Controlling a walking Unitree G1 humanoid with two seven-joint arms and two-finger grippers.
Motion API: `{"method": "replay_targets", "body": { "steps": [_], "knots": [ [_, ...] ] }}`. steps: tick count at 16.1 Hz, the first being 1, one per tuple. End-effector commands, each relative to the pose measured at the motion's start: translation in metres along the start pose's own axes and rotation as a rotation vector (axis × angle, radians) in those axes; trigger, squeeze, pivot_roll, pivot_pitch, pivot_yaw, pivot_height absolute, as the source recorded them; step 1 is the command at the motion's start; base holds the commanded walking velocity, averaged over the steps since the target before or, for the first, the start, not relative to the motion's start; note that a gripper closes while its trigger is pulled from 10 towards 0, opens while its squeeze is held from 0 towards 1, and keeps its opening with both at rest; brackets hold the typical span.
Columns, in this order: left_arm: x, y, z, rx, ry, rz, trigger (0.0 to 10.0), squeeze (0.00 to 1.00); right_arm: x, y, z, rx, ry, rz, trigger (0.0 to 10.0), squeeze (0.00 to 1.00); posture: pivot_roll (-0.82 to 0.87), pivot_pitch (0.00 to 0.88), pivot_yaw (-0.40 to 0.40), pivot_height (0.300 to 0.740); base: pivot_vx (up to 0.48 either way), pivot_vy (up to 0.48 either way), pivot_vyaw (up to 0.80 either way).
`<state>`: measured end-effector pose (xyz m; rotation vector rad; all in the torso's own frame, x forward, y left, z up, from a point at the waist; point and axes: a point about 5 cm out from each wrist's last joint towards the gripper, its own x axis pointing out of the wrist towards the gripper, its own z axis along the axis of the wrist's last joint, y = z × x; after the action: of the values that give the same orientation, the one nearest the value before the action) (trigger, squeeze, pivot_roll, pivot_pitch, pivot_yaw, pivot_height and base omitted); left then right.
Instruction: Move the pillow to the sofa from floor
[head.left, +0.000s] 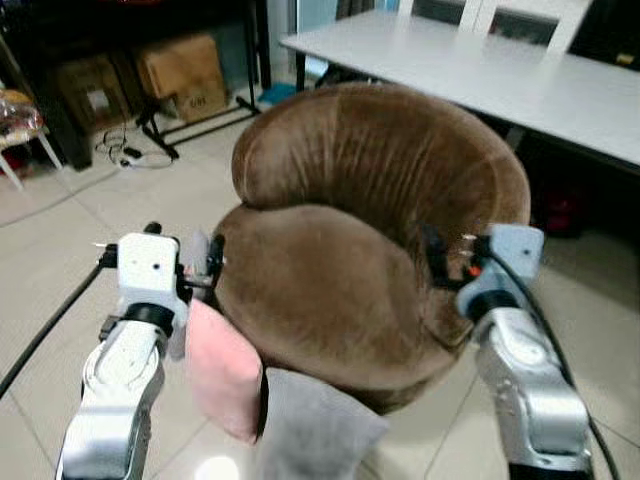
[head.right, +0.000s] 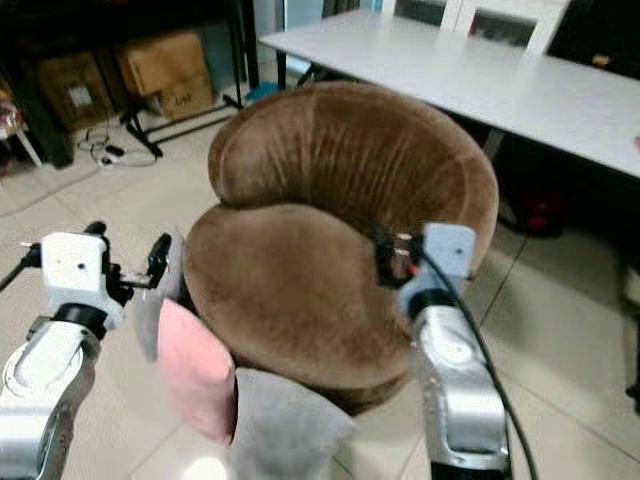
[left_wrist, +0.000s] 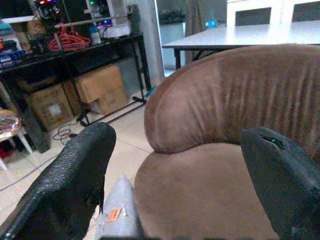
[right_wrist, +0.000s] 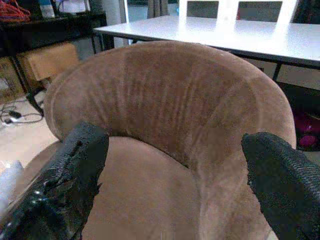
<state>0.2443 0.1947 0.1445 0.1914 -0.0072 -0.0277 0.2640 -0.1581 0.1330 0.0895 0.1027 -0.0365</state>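
Note:
A brown round velvet sofa (head.left: 340, 270) stands right in front of me. A pink pillow (head.left: 222, 372) and a grey pillow (head.left: 312, 428) lean upright against its front on the tiled floor. A third, pale grey pillow (left_wrist: 118, 214) with an orange tag sits behind the pink one. My left gripper (head.left: 185, 248) hovers open above the pink pillow, at the seat's left edge, with nothing between its fingers. Over the seat's right edge, my right gripper (head.left: 447, 262) is also open and holds nothing; its wrist view looks across the seat to the backrest (right_wrist: 165, 95).
A long white table (head.left: 500, 70) with white chairs stands close behind the sofa on the right. Cardboard boxes (head.left: 182, 68) sit under a dark shelf at the back left, with a black stand leg and cables (head.left: 128, 152) on the floor. Tiled floor lies open to the left.

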Motion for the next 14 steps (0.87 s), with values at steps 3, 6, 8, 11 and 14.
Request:
{"method": "replay_targets", "body": {
  "steps": [3, 6, 8, 11, 14],
  "knots": [
    [-0.0026, 0.0018, -0.004, 0.048, 0.017, -0.005, 10.0, 0.0, -0.0005, 0.0047, 0.0016, 0.013, 0.002, 0.023, 10.0, 0.0, -0.02, 0.0, -0.009, 0.69, 0.0, 0.0, 0.0],
    [-0.0039, 0.0008, -0.005, 0.05, 0.018, -0.008, 10.0, 0.0, -0.0006, 0.0048, 0.0014, 0.007, 0.005, 0.027, 10.0, 0.0, -0.02, 0.0, -0.014, 0.66, 0.0, 0.0, 0.0],
    [-0.0039, -0.0008, -0.0044, 0.029, 0.007, -0.021, 10.0, 0.0, -0.0004, 0.0051, 0.0013, 0.002, 0.007, 0.029, 10.0, 0.0, -0.02, 0.0, -0.014, 0.645, 0.0, 0.0, 0.0],
    [-0.0033, -0.0005, -0.0021, 0.015, 0.006, -0.004, 10.0, 0.0, -0.0002, 0.0054, 0.0018, -0.006, 0.003, 0.032, 10.0, 0.0, -0.02, 0.0, -0.017, 0.62, 0.0, 0.0, 0.0],
    [-0.0032, 0.0021, -0.0042, 0.006, 0.025, 0.024, 10.0, 0.0, 0.0002, 0.0055, 0.002, -0.016, 0.003, 0.035, 10.0, 0.0, -0.02, 0.0, -0.019, 0.62, 0.0, 0.0, 0.0]
  ]
}}
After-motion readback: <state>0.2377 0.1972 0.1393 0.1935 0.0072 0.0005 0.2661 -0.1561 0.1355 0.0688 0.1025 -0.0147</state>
